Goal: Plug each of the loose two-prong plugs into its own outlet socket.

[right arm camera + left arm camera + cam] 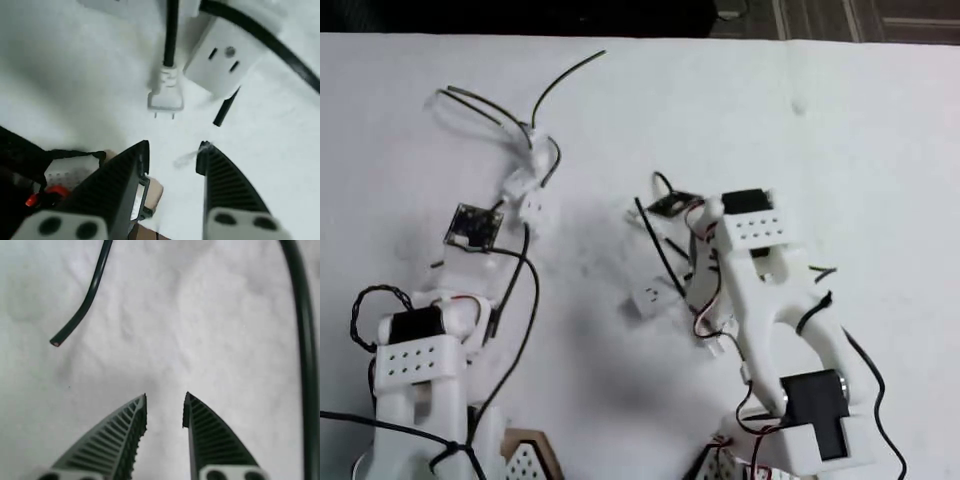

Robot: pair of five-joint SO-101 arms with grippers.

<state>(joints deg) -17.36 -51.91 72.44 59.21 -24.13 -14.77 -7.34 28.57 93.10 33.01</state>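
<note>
White cloth covers the surface [880, 150], wrinkled and strewn with dark wires. In the right wrist view a white two-prong plug [165, 95] lies on it, unplugged, its prongs pointing toward the right claw [172, 150]. A black cord [171, 30] runs out of the plug's back end. Just beside the plug, not touching it, sits a white outlet [219, 62]. Its face shows two slots and a round hole, all empty. A thicker black cable [260, 40] crosses over the outlet's far corner, and a short black stub [225, 107] lies at its near edge. The right claw is released: its dark ribbed fingers [120, 185] are spread with bare cloth between them, and it grasps nothing. The plug lies just ahead of the tips. A wooden block [151, 192] shows under one finger.

The left claw [165, 407] is likewise released and grasps nothing, hanging over bare cloth. Ahead of it lies the cut end of a dark wire [80, 310], and a second wire [302, 340] runs straight past to one side of the claw.

From above, the left arm [420, 360] and right arm [760, 290] stand side by side, well apart. Ahead of the left arm, small white pieces [528, 198] sit in a tangle of wires; whether they are plug or socket, I cannot tell.
</note>
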